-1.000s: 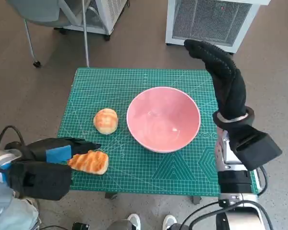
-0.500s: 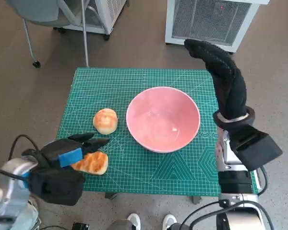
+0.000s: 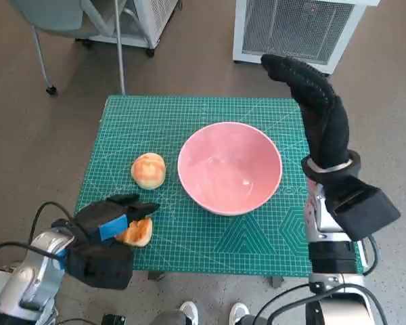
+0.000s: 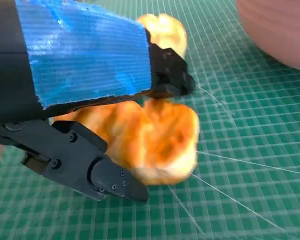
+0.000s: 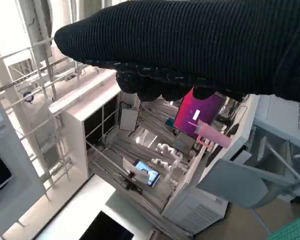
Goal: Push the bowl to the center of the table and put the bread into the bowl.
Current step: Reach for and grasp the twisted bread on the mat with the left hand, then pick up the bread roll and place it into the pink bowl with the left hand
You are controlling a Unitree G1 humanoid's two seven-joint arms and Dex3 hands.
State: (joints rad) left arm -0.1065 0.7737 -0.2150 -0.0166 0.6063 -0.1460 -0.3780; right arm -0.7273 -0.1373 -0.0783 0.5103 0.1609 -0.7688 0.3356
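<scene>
Left robot hand (image 3: 111,220) spread over the toasted bread (image 3: 137,232), not yet pinching it.
A shallow grasp risked dropping it at the bowl's (image 3: 230,168) 7 o'clock; right robot hand (image 3: 318,112) stood open.

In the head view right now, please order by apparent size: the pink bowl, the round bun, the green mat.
1. green mat
2. pink bowl
3. round bun

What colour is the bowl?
Pink; the bowl shows best in the head view.
</scene>
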